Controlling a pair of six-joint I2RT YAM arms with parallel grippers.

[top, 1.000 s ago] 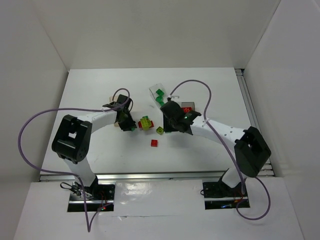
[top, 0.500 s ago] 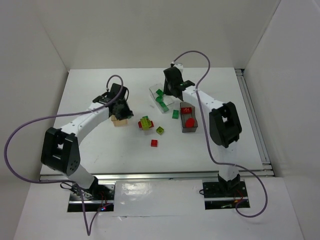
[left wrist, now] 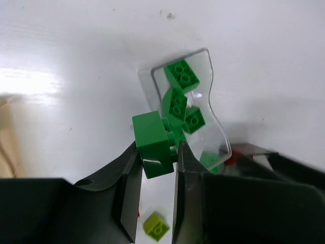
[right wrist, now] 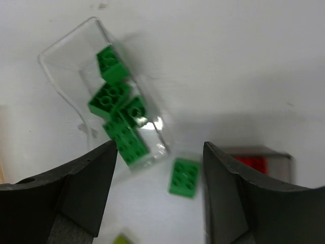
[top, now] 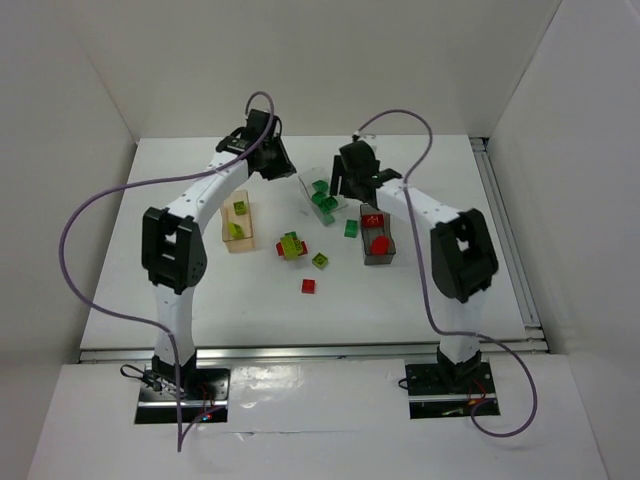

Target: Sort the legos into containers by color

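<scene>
Legos point(top: 291, 246): small glossy studded bricks in green, red and yellow-green.

Already binned, per the top view: green ones in the clear bin point(top: 305, 182), two yellow-green in the amber bin point(top: 226, 240), red ones in the grey bin point(top: 378, 259). All three bins sit mid-bench. The amber bin is toward the left edge and the grey bin toward the right edge. The clear bin lies between them, nearer the far edge.

Loose on the bench point(top: 200, 300):
- a green brick point(top: 351, 228) between the clear bin and the grey bin
- a yellow-green and red clump point(top: 288, 247) at centre
- a yellow-green brick point(top: 320, 261) just right of the clump
- a red brick point(top: 309, 287), the one closest to the near edge

Left pincer point(left wrist: 156, 151): clamped on a held brick point(left wrist: 152, 144), green, with one finger on each side face and the brick tilted. In its wrist view the held brick overlaps the clear bin's rim on the side closest to the camera. Three green bricks show plainly inside the bin, with more partly hidden behind the held one. I cannot tell the brick's height above the bin. The top view puts this pincer near the far edge, left of the clear bin.

Right pincer point(right wrist: 158, 150): fingers spread wide with nothing between them. Below it I see the clear bin with about four green bricks, slightly blurred. The loose green brick lies just beside the bin's end, clear of both fingers. A corner of the grey bin with red inside shows past the right finger.
</scene>
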